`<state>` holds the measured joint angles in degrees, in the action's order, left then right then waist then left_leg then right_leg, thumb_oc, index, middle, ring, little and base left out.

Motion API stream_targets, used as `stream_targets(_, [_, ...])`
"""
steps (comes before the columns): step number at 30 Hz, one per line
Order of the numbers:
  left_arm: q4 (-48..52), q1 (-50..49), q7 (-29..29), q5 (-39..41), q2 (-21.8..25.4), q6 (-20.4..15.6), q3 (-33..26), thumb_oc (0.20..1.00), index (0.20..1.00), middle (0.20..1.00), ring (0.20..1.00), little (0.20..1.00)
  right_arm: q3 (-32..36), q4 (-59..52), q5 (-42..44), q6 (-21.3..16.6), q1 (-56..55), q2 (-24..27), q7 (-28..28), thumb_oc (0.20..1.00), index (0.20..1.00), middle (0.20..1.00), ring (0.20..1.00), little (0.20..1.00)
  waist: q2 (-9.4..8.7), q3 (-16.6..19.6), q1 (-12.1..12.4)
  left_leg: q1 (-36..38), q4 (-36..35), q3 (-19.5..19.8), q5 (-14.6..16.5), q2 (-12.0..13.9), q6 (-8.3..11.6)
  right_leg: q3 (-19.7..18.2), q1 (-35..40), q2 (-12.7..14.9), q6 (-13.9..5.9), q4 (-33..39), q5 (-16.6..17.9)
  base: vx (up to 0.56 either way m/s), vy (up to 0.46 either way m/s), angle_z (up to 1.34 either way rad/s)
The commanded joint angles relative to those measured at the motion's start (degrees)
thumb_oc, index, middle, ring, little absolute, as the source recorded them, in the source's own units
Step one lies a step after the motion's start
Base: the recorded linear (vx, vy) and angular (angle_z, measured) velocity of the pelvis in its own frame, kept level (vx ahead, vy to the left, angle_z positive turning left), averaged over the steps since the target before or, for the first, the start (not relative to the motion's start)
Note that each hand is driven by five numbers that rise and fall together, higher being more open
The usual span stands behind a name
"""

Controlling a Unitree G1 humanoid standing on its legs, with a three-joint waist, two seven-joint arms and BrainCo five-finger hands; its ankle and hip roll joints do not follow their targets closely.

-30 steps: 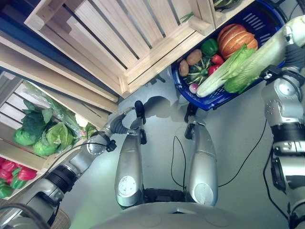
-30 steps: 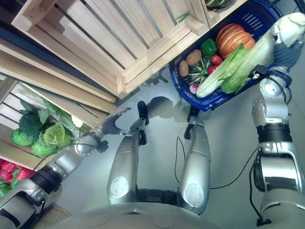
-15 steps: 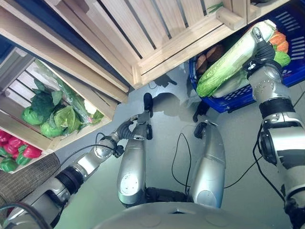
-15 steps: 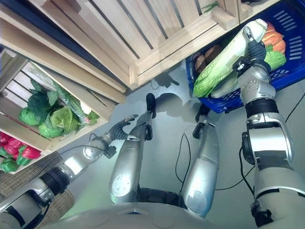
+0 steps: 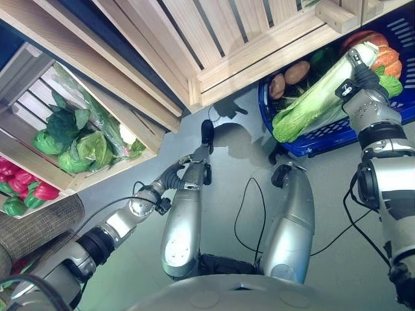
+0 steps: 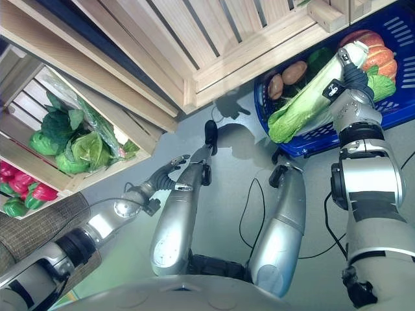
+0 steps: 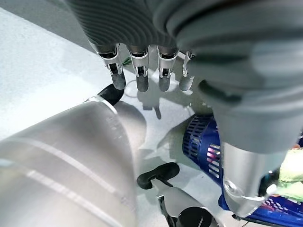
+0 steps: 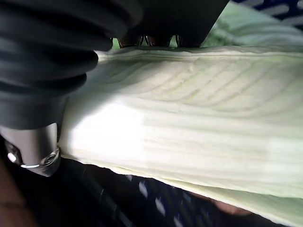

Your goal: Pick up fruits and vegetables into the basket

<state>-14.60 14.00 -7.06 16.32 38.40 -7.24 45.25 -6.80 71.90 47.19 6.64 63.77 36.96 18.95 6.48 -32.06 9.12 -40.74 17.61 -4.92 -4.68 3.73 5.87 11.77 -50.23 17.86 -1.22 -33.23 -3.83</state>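
Wooden crates (image 5: 214,32) stand over a grey floor (image 5: 233,168), one at the left holding green leafy vegetables (image 5: 78,139), and a blue basket (image 6: 305,139) sits at the right with potatoes (image 5: 297,71) and a pumpkin (image 5: 389,55) inside. Over the basket, the right hand (image 6: 353,74) has its fingers wrapped round a long pale cabbage (image 5: 311,107) lying inside the basket. Low by the floor, the left hand (image 6: 170,170) hangs with fingers (image 7: 140,80) straight and holding nothing.

Slatted wooden crates (image 5: 214,32) in front; woven brown mat (image 5: 35,227) on grey floor (image 5: 324,194).
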Motion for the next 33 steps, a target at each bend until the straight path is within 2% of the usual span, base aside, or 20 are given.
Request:
stream_targets(1, [5.3,-4.7,-1.0,0.3,-4.4,0.4,2.7,1.000,1.000,1.000,1.000,1.000,0.4,1.4,4.2,0.3,-2.6,4.1,4.2,0.200,0.200,0.200,0.200,0.200,10.06,2.3,-0.4,-3.7,5.3,-0.6,5.2,-1.0,-3.17,0.6,0.8,-2.6,-1.98,-3.4,-4.3,-0.04,0.004,0.01])
stream_targets(2, [5.6,-4.7,-1.2,0.2,-4.4,0.7,2.8,1.000,1.000,1.000,1.000,1.000,1.0,1.7,4.9,0.4,-2.9,4.1,4.9,0.200,0.200,0.200,0.200,0.200,10.05,2.3,-0.4,-3.7,5.3,-0.6,5.2,-1.1,-3.20,0.5,0.9,-2.6,-2.02,-3.4,-4.2,0.00,0.000,0.00])
stream_targets(3, [5.8,-4.6,-1.4,0.2,-4.4,1.0,2.9,1.000,1.000,1.000,1.000,1.000,1.6,2.1,5.4,0.4,-3.2,4.0,5.3,0.385,0.385,0.385,0.385,0.385,10.06,2.3,-0.4,-3.6,5.3,-0.5,5.2,-1.2,-3.24,0.4,0.9,-2.6,-2.07,-3.3,-4.1,0.00,0.000,0.00])
stream_targets(4, [5.9,-4.6,-1.6,0.2,-4.4,1.1,2.9,1.000,1.000,1.000,1.000,1.000,1.9,2.6,5.9,0.0,-3.5,3.9,5.7,1.000,1.000,1.000,1.000,1.000,10.05,2.3,-0.4,-3.6,5.2,-0.4,5.2,-1.3,-3.29,0.4,1.0,-2.7,-2.10,-3.1,-3.9,0.00,0.000,0.00])
stream_targets(6, [6.8,-4.5,-1.7,0.4,-4.3,1.9,2.8,1.000,1.000,1.000,1.000,1.000,2.5,2.9,6.0,-1.2,-3.8,4.1,6.2,1.000,1.000,1.000,1.000,1.000,9.99,2.3,-0.4,-3.2,5.1,-0.3,5.2,-1.4,-3.33,0.4,1.6,-2.7,-2.17,-2.7,-3.7,-0.05,0.003,0.00])
stream_targets(7, [7.1,-4.3,-1.7,0.4,-4.0,2.0,2.4,1.000,1.000,1.000,1.000,1.000,2.7,2.7,5.7,-1.6,-3.7,4.2,6.3,1.000,1.000,1.000,1.000,1.000,10.00,2.3,-0.3,-4.3,4.7,-0.6,3.8,-1.2,-3.73,1.3,0.8,-2.7,-1.58,-2.1,-2.2,-0.03,0.004,0.00])
stream_targets(8, [7.1,-4.6,-1.8,0.5,-4.0,2.0,2.5,1.000,1.000,1.000,1.000,1.000,2.8,2.8,5.7,-2.0,-4.0,4.2,6.1,1.000,1.000,1.000,1.000,1.000,9.88,2.3,-0.4,-3.2,4.9,-0.2,4.9,-1.3,-3.38,0.5,1.7,-2.9,-2.15,-2.4,-3.3,-0.09,0.014,0.00])
stream_targets(9, [7.2,-4.5,-1.7,0.5,-3.9,2.1,2.0,1.000,1.000,1.000,1.000,1.000,3.0,2.7,5.5,-3.2,-4.2,4.0,6.2,1.000,1.000,1.000,1.000,1.000,9.76,2.3,-0.4,-3.8,4.5,-0.6,3.8,-1.2,-3.74,1.3,1.3,-2.9,-1.66,-1.8,-2.0,0.03,0.002,0.01])
stream_targets(10, [7.3,-4.9,-1.5,0.6,-3.9,2.2,1.9,1.000,1.000,1.000,1.000,1.000,3.0,2.6,5.6,-4.2,-4.8,3.9,6.4,1.000,1.000,1.000,1.000,1.000,9.54,2.3,-0.5,-2.5,4.5,-0.1,4.8,-1.4,-3.39,0.6,2.6,-3.1,-2.27,-1.7,-2.9,0.00,0.000,0.00])
stream_targets(12, [7.5,-5.2,-1.2,1.3,-3.6,2.7,1.1,1.000,1.000,1.000,1.000,1.000,3.6,2.2,4.1,-6.5,-5.6,3.8,6.5,1.000,1.000,1.000,1.000,1.000,9.07,2.3,-0.6,-1.4,3.8,-0.1,4.8,-1.4,-3.29,0.9,4.0,-3.2,-2.46,-0.7,-2.5,0.00,0.007,0.05])
stream_targets(13, [7.5,-5.4,-1.1,1.7,-3.6,2.8,0.9,1.000,1.000,1.000,1.000,1.000,3.7,2.0,3.3,-7.8,-6.0,3.7,6.8,1.000,1.000,1.000,1.000,1.000,8.91,2.3,-0.7,-1.0,3.5,-0.2,4.7,-1.4,-3.25,1.0,4.6,-3.3,-2.55,-0.3,-2.4,-0.10,0.030,0.04])
stream_targets(14, [7.4,-5.5,-1.5,1.3,-3.5,3.4,0.3,1.000,1.000,1.000,1.000,1.000,3.9,1.5,2.6,-9.7,-6.2,3.6,7.2,1.000,1.000,1.000,1.000,1.000,8.72,2.3,-0.7,-1.3,2.8,-0.7,3.3,-1.2,-3.57,2.0,4.6,-3.4,-2.08,0.9,-0.8,-0.10,0.038,0.03])
stream_targets(20, [5.1,-8.1,0.1,4.6,-3.3,3.0,-2.6,1.000,1.000,1.000,1.000,1.000,4.8,-5.1,-1.7,-19.2,-10.9,2.2,6.7,1.000,1.000,1.000,1.000,1.000,6.79,2.3,-1.9,4.6,-0.1,-1.0,3.0,-1.1,-3.18,2.5,10.7,-4.4,-2.58,5.1,0.3,-0.03,0.055,-0.04])
stream_targets(22, [4.1,-9.8,1.6,4.6,-3.2,2.3,-4.7,1.000,1.000,1.000,1.000,1.000,5.2,-11.5,-4.0,-23.3,-15.7,0.8,6.6,1.000,1.000,1.000,1.000,1.000,5.47,2.3,-3.0,7.9,-1.0,-1.3,3.1,-0.8,-2.89,2.4,14.1,-4.8,-2.92,6.7,0.7,-0.01,0.099,-0.03])
stream_targets(25, [3.3,-12.3,3.2,5.2,-3.3,1.8,-8.0,1.000,1.000,1.000,1.000,1.000,4.7,-22.7,-8.3,-26.8,-23.2,-0.8,7.9,1.000,1.000,1.000,1.000,1.000,3.61,2.3,-4.4,12.1,-2.3,-1.7,3.2,-0.2,-2.73,2.1,18.3,-5.1,-3.25,8.7,1.2,0.01,0.090,-0.06])
stream_targets(27, [1.2,-14.4,4.4,3.9,-3.8,0.9,-11.0,1.000,1.000,1.000,1.000,1.000,4.6,-33.3,-14.9,-29.8,-31.9,-2.5,8.6,1.000,1.000,1.000,1.000,1.000,1.40,2.3,-6.2,16.6,-3.6,-2.2,3.4,0.5,-2.48,1.7,23.2,-5.4,-3.74,11.4,1.9,0.04,0.091,-0.07])
stream_targets(31, [-1.5,-17.5,5.5,2.6,-5.1,-0.1,-15.3,1.000,1.000,1.000,1.000,1.000,3.9,-46.3,-23.1,-31.8,-42.7,-5.1,9.3,1.000,1.000,1.000,1.000,1.000,-1.64,2.6,-8.3,23.3,-5.8,-2.7,3.4,1.5,-2.05,0.9,30.8,-6.1,-4.50,16.4,3.4,0.04,0.062,-0.05])
stream_targets(33, [-3.8,-19.5,6.3,1.3,-6.0,-0.4,-17.3,1.000,1.000,1.000,1.000,1.000,4.1,-50.3,-24.8,-33.4,-48.3,-6.6,7.0,1.000,1.000,1.000,1.000,1.000,-3.17,5.2,-9.0,26.3,-7.7,-2.9,3.2,2.1,-1.71,0.9,34.5,-6.6,-4.86,19.3,3.9,0.11,0.027,-0.09])
